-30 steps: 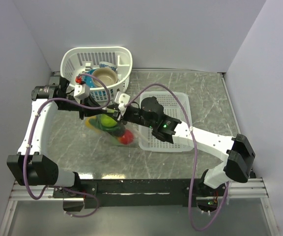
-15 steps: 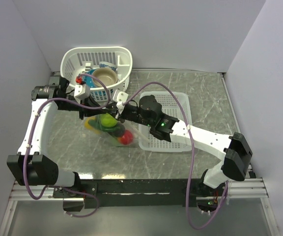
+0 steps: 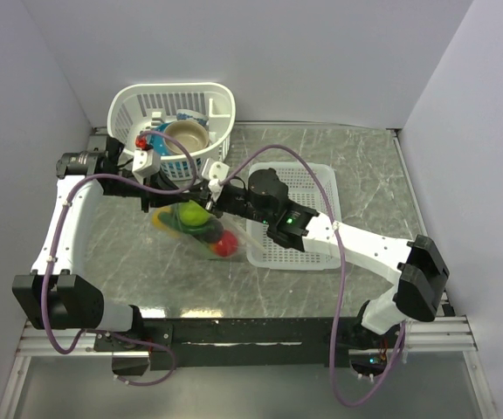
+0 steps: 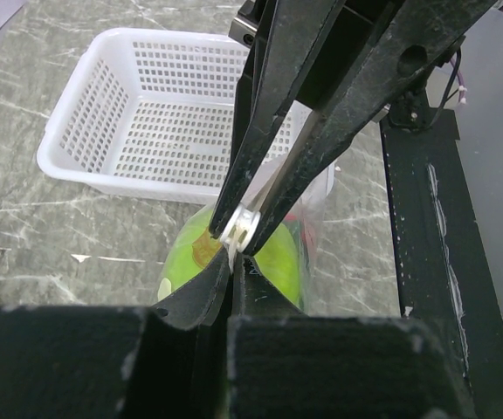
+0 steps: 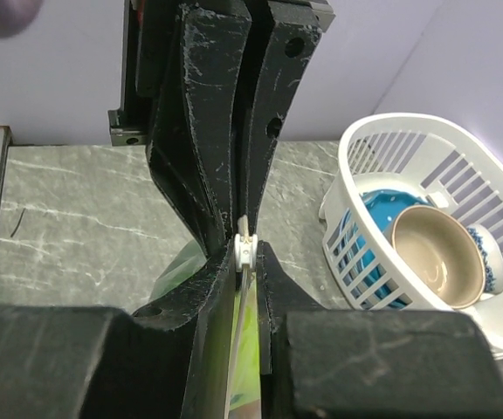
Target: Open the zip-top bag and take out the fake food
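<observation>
The zip-top bag [image 3: 201, 234] hangs between my two grippers just above the table, holding the fake food: a lime-green piece [image 3: 190, 214], a red piece [image 3: 225, 247], and yellow and dark pieces. My left gripper [image 3: 184, 198] is shut on the bag's zip edge; in the left wrist view [image 4: 232, 262] the lime-green piece [image 4: 282, 257] hangs below it. My right gripper [image 3: 204, 199] is shut on the white zip slider [image 5: 244, 247] and meets the left gripper tip to tip [image 5: 245, 253]. The slider also shows in the left wrist view [image 4: 238, 229].
A white mesh tray [image 3: 321, 253] lies right of the bag, under the right arm, and shows in the left wrist view [image 4: 86, 131]. A white oval basket [image 3: 225, 105] at the back left holds a blue bowl and a tan cup [image 5: 439, 262].
The right gripper has slid a little to the left along the zip edge toward the left gripper. In the last half second hardly anything has moved.
</observation>
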`<state>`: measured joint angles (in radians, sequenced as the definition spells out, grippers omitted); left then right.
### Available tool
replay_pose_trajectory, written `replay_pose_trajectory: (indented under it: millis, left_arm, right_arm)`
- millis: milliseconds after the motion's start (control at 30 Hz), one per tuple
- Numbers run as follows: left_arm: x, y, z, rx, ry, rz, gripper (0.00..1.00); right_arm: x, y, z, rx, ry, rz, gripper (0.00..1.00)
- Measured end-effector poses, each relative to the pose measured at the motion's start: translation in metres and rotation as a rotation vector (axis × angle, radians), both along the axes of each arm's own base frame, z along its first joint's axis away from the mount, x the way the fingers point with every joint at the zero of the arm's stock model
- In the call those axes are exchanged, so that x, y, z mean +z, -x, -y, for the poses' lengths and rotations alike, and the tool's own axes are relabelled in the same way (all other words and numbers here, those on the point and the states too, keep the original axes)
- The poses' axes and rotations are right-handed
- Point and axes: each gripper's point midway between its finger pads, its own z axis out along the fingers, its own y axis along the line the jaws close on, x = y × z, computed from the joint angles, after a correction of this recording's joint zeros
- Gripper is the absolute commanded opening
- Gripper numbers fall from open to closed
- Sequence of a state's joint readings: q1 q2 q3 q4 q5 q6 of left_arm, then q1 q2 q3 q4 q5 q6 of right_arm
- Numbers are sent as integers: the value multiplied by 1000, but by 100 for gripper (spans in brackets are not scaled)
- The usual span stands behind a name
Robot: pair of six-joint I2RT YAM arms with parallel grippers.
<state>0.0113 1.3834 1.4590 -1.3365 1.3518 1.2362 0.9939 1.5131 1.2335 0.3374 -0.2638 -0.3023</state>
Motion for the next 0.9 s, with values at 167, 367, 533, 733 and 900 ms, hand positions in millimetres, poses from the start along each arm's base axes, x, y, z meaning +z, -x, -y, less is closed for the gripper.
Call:
replay_pose_trajectory:
  millis: [167,367,533,733,900]
  left_arm:
    - [-1,0,0,2,-13,-2,5]
    - [9,-1,0,4,-20,11,4]
    - [20,-2,0,7,-23,42,4]
    - [29,-13,-8,56,-20,40,1]
    - [33,-36,-30,151,-8,36,1]
  right_arm:
    - [-9,2,12,-13,0,-20,2]
    - [-20,8,32,-39,-5,-49,2]
    - [-34,15,47,-60,0,-81,2]
    - [-67,27,71,-87,32,-161,4]
    - [-106,39,88,-104,82,-268,5]
